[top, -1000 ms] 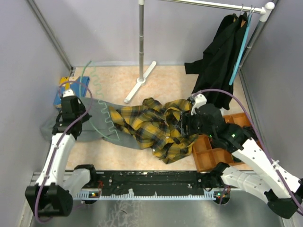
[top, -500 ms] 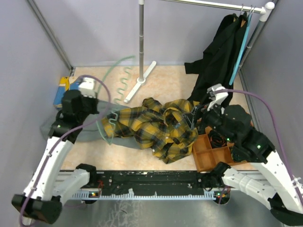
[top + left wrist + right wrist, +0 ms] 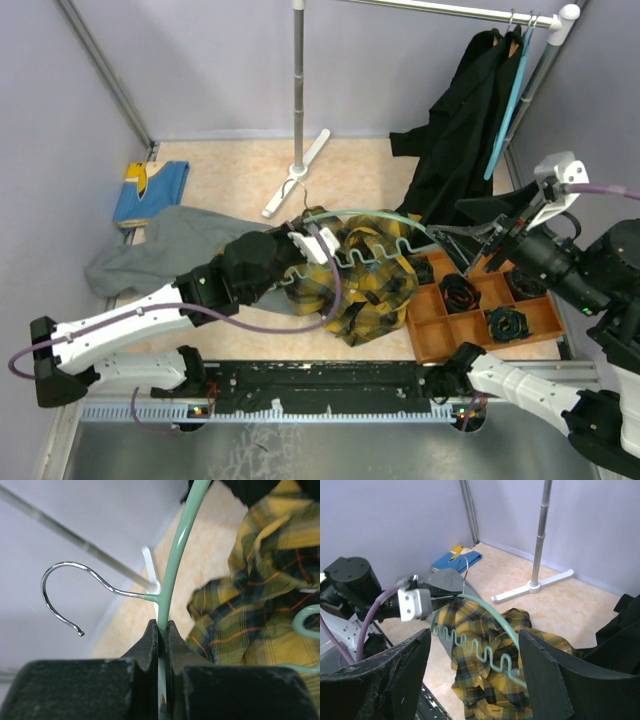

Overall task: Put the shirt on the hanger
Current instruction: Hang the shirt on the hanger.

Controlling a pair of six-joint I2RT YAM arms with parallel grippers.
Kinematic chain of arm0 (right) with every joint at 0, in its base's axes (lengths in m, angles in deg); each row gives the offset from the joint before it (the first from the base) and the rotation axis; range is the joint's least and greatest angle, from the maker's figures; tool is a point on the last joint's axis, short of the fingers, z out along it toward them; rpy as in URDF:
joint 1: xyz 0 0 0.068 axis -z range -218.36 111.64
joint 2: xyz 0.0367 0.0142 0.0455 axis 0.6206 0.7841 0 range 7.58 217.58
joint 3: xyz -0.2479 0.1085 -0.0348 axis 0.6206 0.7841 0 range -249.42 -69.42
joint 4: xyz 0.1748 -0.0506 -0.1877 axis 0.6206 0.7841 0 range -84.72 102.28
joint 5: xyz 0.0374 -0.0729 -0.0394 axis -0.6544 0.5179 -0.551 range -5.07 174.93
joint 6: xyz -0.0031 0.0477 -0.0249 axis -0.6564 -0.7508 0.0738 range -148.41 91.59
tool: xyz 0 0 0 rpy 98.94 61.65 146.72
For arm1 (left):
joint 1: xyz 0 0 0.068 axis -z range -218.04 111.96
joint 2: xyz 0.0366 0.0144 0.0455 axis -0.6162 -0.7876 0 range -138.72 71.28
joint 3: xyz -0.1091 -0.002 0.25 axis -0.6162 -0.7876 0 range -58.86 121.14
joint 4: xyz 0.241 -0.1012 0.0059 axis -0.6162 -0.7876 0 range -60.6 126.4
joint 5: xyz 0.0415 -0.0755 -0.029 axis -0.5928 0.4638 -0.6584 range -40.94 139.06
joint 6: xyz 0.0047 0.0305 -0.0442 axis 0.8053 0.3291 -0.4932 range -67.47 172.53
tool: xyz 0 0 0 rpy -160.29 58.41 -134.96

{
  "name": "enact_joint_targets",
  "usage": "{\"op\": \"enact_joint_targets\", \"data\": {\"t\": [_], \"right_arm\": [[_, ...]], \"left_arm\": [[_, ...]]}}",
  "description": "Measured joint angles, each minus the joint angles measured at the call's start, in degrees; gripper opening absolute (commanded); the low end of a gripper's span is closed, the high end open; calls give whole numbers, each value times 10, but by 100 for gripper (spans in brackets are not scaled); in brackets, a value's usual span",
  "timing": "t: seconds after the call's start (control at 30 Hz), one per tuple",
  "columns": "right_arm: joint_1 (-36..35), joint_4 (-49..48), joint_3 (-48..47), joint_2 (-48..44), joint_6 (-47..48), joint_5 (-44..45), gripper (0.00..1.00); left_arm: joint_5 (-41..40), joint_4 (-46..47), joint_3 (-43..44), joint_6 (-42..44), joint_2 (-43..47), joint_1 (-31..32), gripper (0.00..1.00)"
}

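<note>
Left tool (image 3: 312,241) is clamped tight on the hanger (image 3: 372,214), its two jaws pressed flat against the pale green arm just under the spot where the thin metal hook (image 3: 140,595) joins it; in the left wrist view (image 3: 161,630) the hook curls off toward 9 o'clock. The hanger is lifted over the yellow plaid shirt (image 3: 350,305), which lies crumpled near the middle of the bench (image 3: 230,160). Its curved top runs toward 3 o'clock and its wavy lower bar crosses above the plaid. Whether the far end of the bar touches the cloth I cannot tell.

The right tool (image 3: 447,220) sits at 3 o'clock of the shirt, raised, with its jaws spread wide and nothing between them. In the right wrist view (image 3: 475,637) the hanger (image 3: 485,612) and shirt (image 3: 485,692) show through the gap, the hanger's far end partly hidden behind the right-hand finger.

A grey garment (image 3: 170,240) lies at 9 o'clock of the shirt, partly under the left arm, and a folded blue cloth (image 3: 150,190) sits at 10 o'clock near the wall. An orange tray (image 3: 430,345) with compartments holding dark coiled items rests at 4 o'clock, just beside the shirt. A stand (image 3: 298,90) rises at 12 o'clock, and a black garment (image 3: 460,120) hangs from the rail (image 3: 450,9) at 2 o'clock.
</note>
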Motion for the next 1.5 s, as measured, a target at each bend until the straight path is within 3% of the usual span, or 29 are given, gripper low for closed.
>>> {"op": "enact_joint_targets", "data": {"t": [0.1,0.33,0.4,0.53,0.77,1.03,1.5], "right_arm": [[0,33,-44,17,-4,-9,71],[0,119,-50,67,-26,-33,71],[0,133,-38,85,-28,-49,71],[0,151,6,97,-30,-96,69],[0,149,101,88,-14,-174,64],[0,119,215,27,29,-207,51],[0,87,227,3,72,-238,44]], "left_arm": [[-44,71,-13,93,0,72,0],[-113,301,-107,343,-20,228,0],[-118,372,-139,419,-41,257,0],[-123,427,-153,495,-71,274,0],[-124,461,-143,532,-73,276,0],[-120,441,-97,523,-94,285,0],[-96,375,-80,476,-110,292,0]]}}
